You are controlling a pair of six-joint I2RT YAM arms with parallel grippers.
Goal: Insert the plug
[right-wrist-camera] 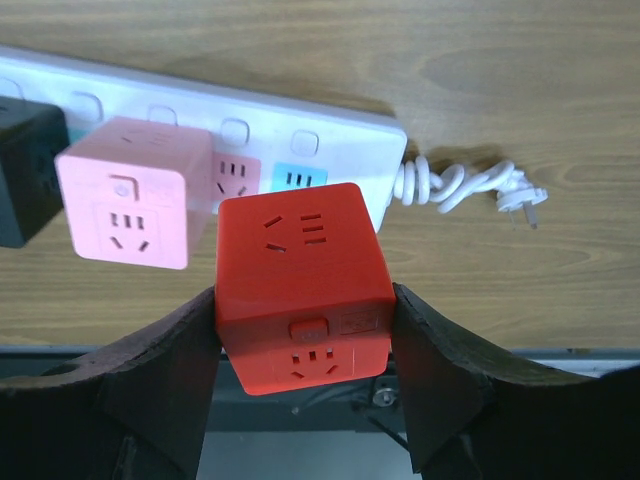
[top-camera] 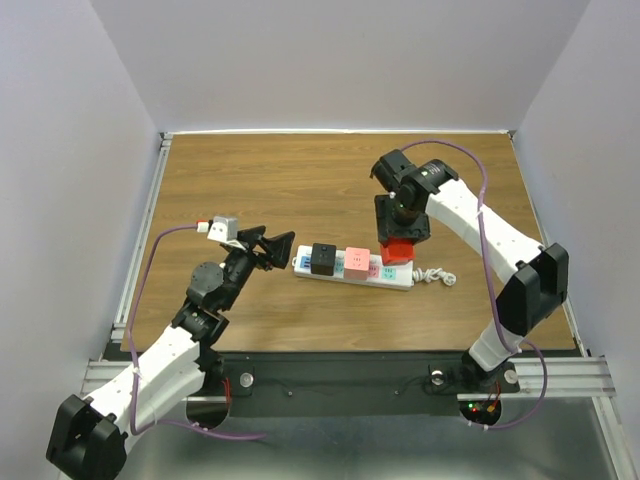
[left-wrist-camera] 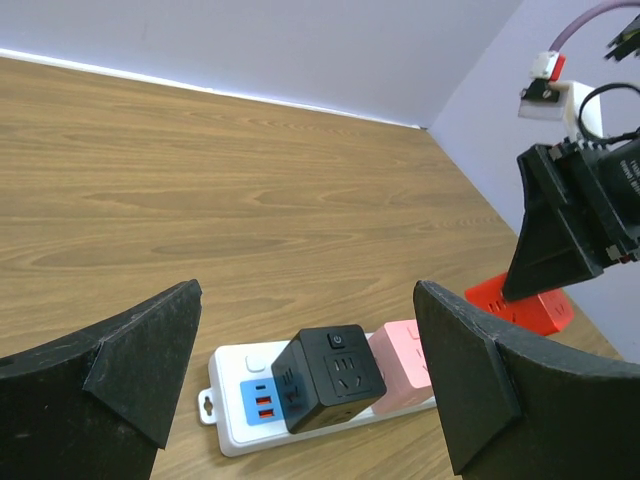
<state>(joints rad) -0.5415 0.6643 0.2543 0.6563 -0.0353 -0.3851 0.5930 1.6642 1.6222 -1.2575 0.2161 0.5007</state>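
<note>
A white power strip (top-camera: 352, 272) lies mid-table with a black cube plug (top-camera: 323, 258) and a pink cube plug (top-camera: 357, 261) seated in it. My right gripper (top-camera: 398, 248) is shut on a red cube plug (top-camera: 398, 250) and holds it over the strip's right end. In the right wrist view the red cube (right-wrist-camera: 300, 285) sits between both fingers, in front of the strip's (right-wrist-camera: 340, 130) pink and blue sockets. My left gripper (top-camera: 280, 248) is open and empty just left of the strip's left end. The left wrist view shows the black cube (left-wrist-camera: 330, 375), the pink cube (left-wrist-camera: 400, 365) and the red cube (left-wrist-camera: 520, 305).
The strip's coiled white cord and plug (top-camera: 437, 276) lie to its right, also in the right wrist view (right-wrist-camera: 470, 185). Purple cables run along both arms. Metal rails edge the table (top-camera: 300, 170) at the left, right and front.
</note>
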